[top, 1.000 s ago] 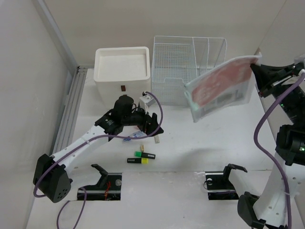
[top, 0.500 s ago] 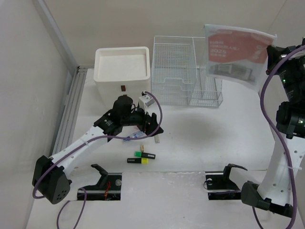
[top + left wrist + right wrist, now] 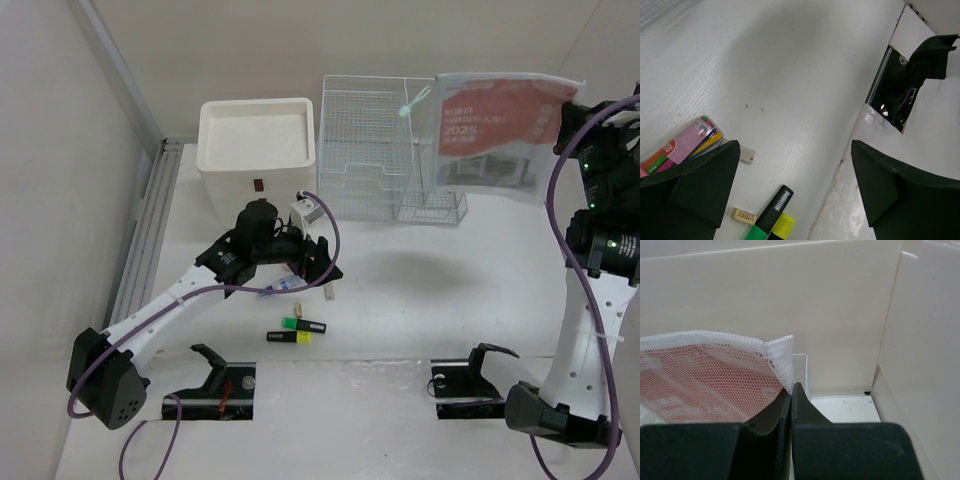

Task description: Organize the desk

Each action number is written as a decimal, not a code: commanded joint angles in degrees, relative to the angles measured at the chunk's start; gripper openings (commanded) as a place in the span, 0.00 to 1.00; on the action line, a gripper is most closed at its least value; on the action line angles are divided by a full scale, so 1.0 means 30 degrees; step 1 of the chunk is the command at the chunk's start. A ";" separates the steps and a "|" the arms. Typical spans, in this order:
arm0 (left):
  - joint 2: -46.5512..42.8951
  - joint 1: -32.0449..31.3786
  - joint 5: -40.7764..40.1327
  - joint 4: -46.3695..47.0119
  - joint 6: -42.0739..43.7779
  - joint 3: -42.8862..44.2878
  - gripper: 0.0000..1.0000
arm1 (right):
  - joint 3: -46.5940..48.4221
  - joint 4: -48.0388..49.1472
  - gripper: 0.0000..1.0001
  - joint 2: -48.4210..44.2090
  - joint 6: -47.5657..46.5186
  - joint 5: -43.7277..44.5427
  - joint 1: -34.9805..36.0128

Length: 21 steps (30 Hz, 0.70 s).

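My right gripper [image 3: 570,100] is shut on the top corner of a white mesh pouch [image 3: 495,125] with a red booklet inside. The pouch hangs upright in the air, in front of the right side of the clear wire organizer [image 3: 370,150]. The right wrist view shows the jaws [image 3: 791,390] pinched on the pouch's mesh corner [image 3: 715,375]. My left gripper [image 3: 318,262] is open and empty, low over the white desk [image 3: 440,290]. Below it lie a green and a yellow highlighter [image 3: 771,215], a small eraser [image 3: 744,216] and a pink pen pack [image 3: 685,145].
A white open-top bin [image 3: 258,145] stands at the back left beside the wire organizer. A small white box [image 3: 308,212] sits by the left wrist. The highlighters [image 3: 298,330] lie near the front edge. Two black cradles [image 3: 470,380] sit at that edge.
My right arm has moved the pouch back and to the right, from tilted over the desk to hanging upright by the organizer. The left arm has not moved.
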 commanded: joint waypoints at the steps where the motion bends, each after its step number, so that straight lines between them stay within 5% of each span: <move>1: -0.0565 -0.0112 0.0228 0.0215 0.0320 0.0432 0.91 | -0.0556 0.3285 0.00 -0.0238 0.2179 0.1686 0.0077; 10: -0.0389 -0.0112 0.0228 0.0215 0.0320 0.0432 0.91 | -0.1933 0.4661 0.00 0.0317 0.4115 0.2152 0.0077; 21: -0.0389 -0.0112 0.0228 0.0215 0.0320 0.0257 0.91 | -0.3722 0.6217 0.00 0.0670 0.3881 0.5729 0.3033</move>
